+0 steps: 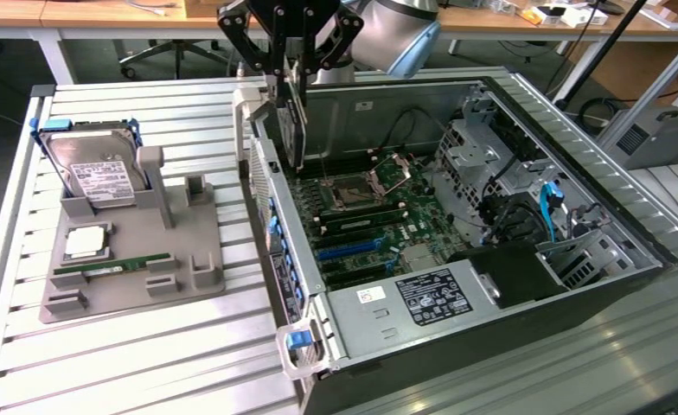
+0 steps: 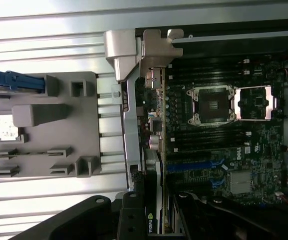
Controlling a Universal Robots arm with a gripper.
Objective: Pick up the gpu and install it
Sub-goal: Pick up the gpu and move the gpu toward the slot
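Worktop [image 1: 143, 363] of slatted metal carries the whole set-up. At the centre and right lies the computer case [image 1: 598, 173], open side up, with its power supply [image 1: 431, 294] nearest.

On the exterior view's left, beside the case, sits a grey tray [image 1: 120, 298]. From near to far it holds a green memory stick [image 1: 111, 265], a processor chip [image 1: 86, 242] and a hard drive [image 1: 97, 173] standing on edge.

Inside the case the motherboard [image 1: 420, 233] is exposed. The blue expansion slots [image 1: 345, 251] sit nearer and the processor socket [image 1: 351, 192] farther. No card is seated in the blue slots.

At the far left of the case, the gripper [image 1: 293, 78] hangs from above. Its fingers [image 1: 238, 39] are partly closed and clamp the gpu [image 1: 297, 121] by its upper edge. The gpu hangs on edge, clear of the tray, over the far left wall of the case and just above the motherboard's far left margin. In the wrist view the card's edge runs forward from between the fingers toward the case's rear wall.

Status, as judged from this position:
- Pick-up: done. The gpu is off the tray and held in the air.
- Installation: not yet done. The gpu is above the case and well short of the blue slots, touching neither slot nor motherboard.
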